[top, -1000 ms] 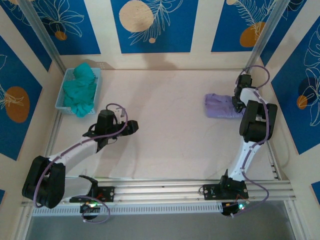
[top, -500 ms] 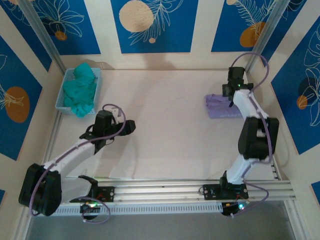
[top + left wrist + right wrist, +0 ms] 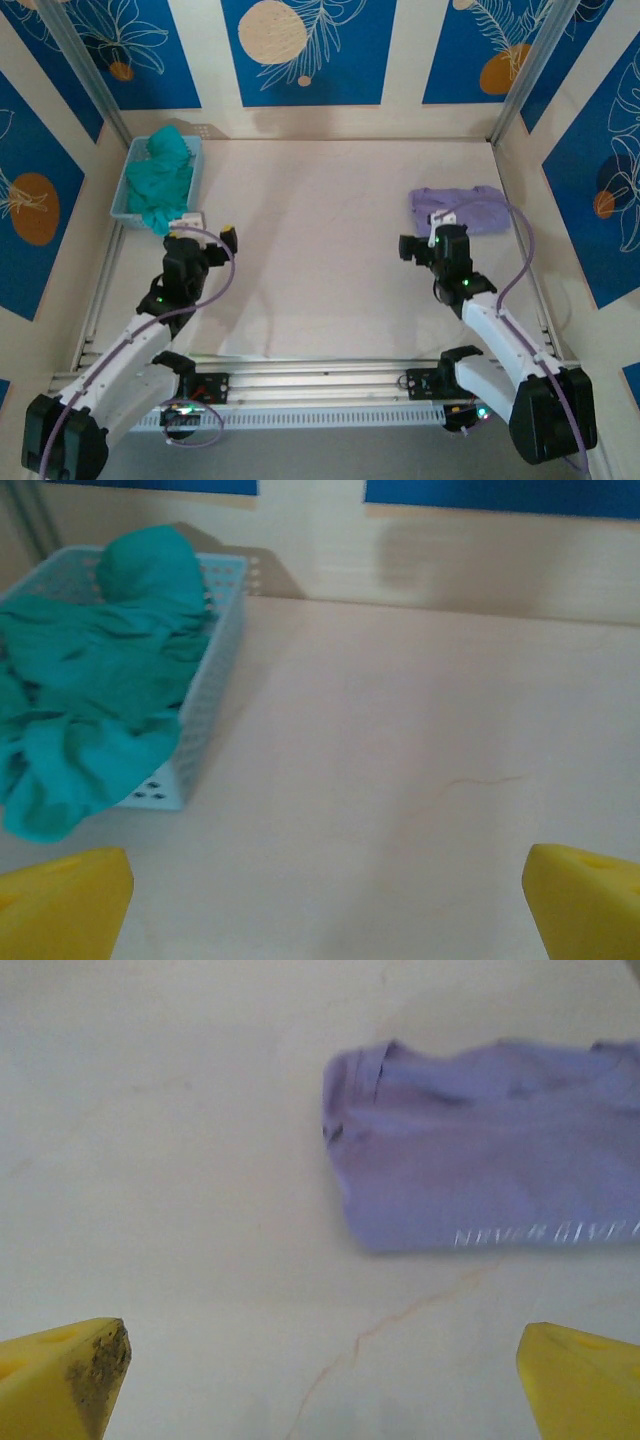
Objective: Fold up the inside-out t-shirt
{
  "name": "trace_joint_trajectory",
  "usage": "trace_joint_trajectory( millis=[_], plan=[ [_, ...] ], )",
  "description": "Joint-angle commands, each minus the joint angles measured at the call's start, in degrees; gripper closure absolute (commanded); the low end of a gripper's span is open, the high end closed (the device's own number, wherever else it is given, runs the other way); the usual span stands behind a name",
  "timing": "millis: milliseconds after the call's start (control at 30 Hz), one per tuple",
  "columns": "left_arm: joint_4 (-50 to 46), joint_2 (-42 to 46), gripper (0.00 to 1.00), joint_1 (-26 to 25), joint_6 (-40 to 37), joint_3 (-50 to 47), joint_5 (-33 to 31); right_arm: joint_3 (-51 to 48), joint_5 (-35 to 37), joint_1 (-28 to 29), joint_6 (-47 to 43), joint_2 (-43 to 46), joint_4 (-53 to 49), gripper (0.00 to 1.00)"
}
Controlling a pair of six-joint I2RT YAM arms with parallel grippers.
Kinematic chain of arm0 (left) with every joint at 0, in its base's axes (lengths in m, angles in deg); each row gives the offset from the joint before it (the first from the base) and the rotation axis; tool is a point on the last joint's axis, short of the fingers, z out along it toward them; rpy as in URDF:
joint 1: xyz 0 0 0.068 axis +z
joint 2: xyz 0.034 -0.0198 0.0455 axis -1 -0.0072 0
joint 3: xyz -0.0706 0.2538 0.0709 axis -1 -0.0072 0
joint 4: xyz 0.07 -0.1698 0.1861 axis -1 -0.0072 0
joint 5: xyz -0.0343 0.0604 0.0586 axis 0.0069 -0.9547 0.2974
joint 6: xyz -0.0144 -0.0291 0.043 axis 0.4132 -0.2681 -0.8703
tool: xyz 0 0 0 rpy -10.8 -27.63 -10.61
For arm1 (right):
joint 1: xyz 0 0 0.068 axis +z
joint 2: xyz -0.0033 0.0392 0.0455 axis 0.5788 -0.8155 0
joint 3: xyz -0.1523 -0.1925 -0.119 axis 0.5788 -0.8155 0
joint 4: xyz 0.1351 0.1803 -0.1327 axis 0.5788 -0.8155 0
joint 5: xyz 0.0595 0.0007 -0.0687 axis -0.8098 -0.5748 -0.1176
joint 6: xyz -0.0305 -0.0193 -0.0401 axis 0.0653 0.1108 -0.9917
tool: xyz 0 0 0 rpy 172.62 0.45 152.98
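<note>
**Both arms have pulled back; the shirt lies alone**

A second ago your right gripper was out at the far right of the table, right over the shirt. It has since let go and swung back toward its base, and it now sits near the shirt but clear of it. Its fingers are spread wide with nothing between them, and the right wrist view has them at the two bottom corners with bare table between.

Your left gripper has drawn in too, from mid-table to a spot just in front of the basket of teal cloth. Its jaws also stand wide apart and hold nothing.

The shirt rests flat at the far right side of the table as a compact oblong, untouched by either arm. In the wrist view its near edge is straight, with faint lettering along it, and a small pucker shows at the far left corner.

Taken together, this looks like the end of the fold rather than a pause in it. If you want a tidier result, that puckered corner is the only thing worth a further touch.
</note>
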Motion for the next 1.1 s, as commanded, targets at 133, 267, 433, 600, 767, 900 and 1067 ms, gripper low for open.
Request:
trace_joint_trajectory(
  millis=[133,267,433,600,767,900,1067],
  plan=[
    [28.95,-13.65,0.00,5.61,-13.37,-8.69,-1.15,-10.07,-3.30,-5.51,1.36,-3.22,21.61,0.01],
    [41.60,-26.10,0.00,9.20,-14.88,-8.81,4.16,-10.34,-4.01,-7.27,-0.13,-8.78,31.34,0.01],
    [52.01,-40.67,0.01,11.12,-15.80,-7.09,9.30,-5.48,-7.93,-9.38,-1.36,-18.99,36.41,0.01],
    [47.87,-42.38,0.01,12.44,-14.45,-4.23,9.96,-3.64,-12.49,-11.43,-0.16,-24.05,40.90,0.01],
    [45.86,-41.91,0.01,13.15,-13.61,-3.62,11.06,-3.08,-12.93,-11.57,-0.06,-27.34,43.38,0.01],
    [45.87,-41.97,0.01,13.27,-13.58,-3.55,11.36,-0.41,-11.69,-11.50,-1.82,-20.59,31.39,0.01],
    [45.83,-41.99,0.01,13.36,-13.56,-3.53,11.37,-1.44,-14.72,-13.86,0.60,-15.56,23.85,0.01]
  ],
)
